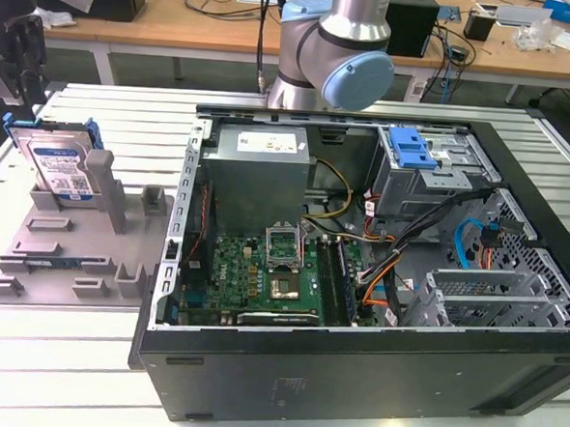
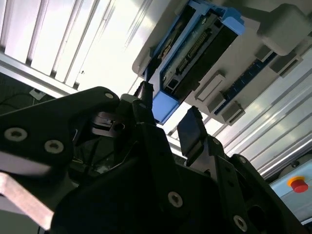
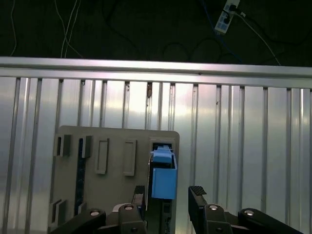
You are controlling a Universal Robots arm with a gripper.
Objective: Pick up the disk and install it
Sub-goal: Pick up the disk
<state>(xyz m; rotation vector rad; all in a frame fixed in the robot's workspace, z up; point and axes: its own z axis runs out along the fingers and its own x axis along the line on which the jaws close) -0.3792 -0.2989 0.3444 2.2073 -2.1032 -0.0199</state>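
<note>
Slotted metal table [image 1: 62, 374] carries a grey holder [image 1: 69, 258] with the disk [image 1: 63, 166] standing on edge in it, blue rail on top, to the exterior view's left of the open computer case [image 1: 353, 373]. We see the gripper [image 3: 168, 195] above the disk, fingers [image 2: 192, 129] spread wide, lined up either side of that rail and not touching it.

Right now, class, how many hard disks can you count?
1. The disk stands on edge in the grey holder at the exterior view's left, outside the open computer case; more may sit hidden in its drive bays.
</note>
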